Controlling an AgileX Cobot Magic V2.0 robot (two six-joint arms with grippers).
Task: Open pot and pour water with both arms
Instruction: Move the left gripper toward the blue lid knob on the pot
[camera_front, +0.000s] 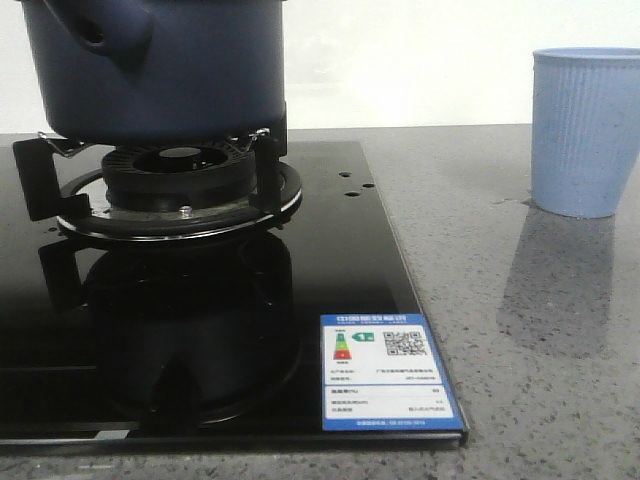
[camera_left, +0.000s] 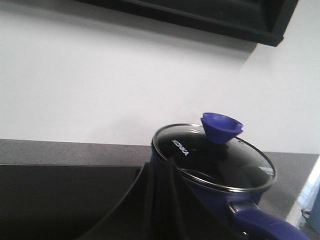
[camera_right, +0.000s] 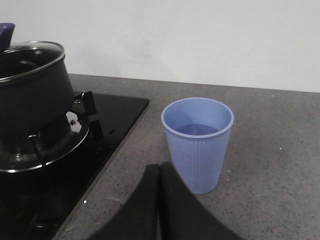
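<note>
Backdrop: plain white wall (camera_front: 450, 60) behind a grey speckled stone countertop (camera_front: 540, 380).
Hob: glossy black glass gas cooktop (camera_front: 200, 330) fills the left half of the counter, a blue-edged energy label (camera_front: 385, 372) at its near right corner.
Pot: large round dark navy-blue pot (camera_front: 160, 65) sits on the black burner grate (camera_front: 170, 185) at far left, its stubby side handle pointing toward the near left.
Lid: round glass lid with steel rim (camera_left: 215, 157) is still on the pot, blue funnel-shaped knob (camera_left: 221, 127) upright at its centre.
Cup: light blue ribbed plastic cup (camera_right: 197, 142) stands on the counter well right of the hob, water inside.
Left gripper (camera_left: 160, 200): black fingers pressed together, holding nothing; the knob lies ahead of and above them, so this arm is nearer the lid.
Right gripper (camera_right: 159, 205): fingers likewise closed and empty, the cup just ahead, slightly right.
</note>
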